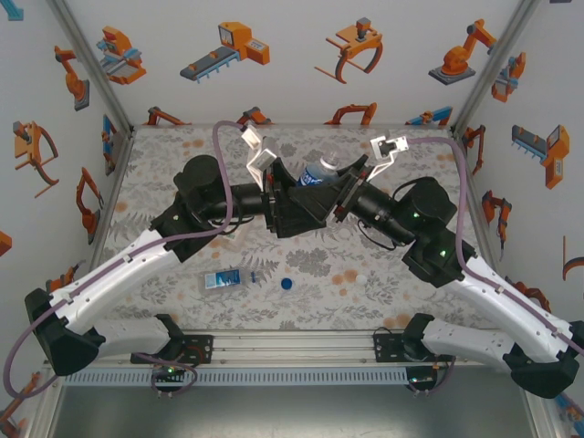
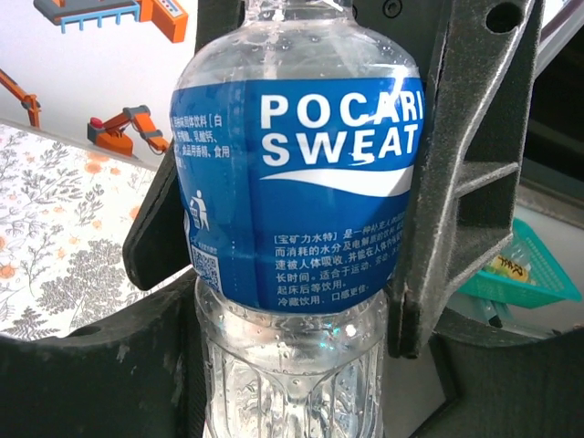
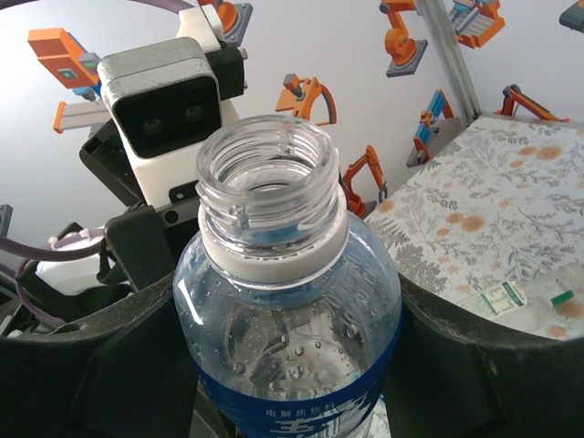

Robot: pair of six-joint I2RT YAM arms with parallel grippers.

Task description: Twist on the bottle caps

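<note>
The top camera hangs high over the near edge and looks down at the whole flowery table (image 1: pixel 319 301), from quite far away. The left wrist camera (image 3: pixel 160 87) sits very close to the Pocari Sweat bottle (image 2: pixel 301 228) and faces right, straight at the side of its blue label. The right wrist camera (image 1: pixel 391 146) is just as close on the other side. It faces left and looks a little down at the bottle's open mouth. All three views share this bottle, at the far middle of the table.
</note>
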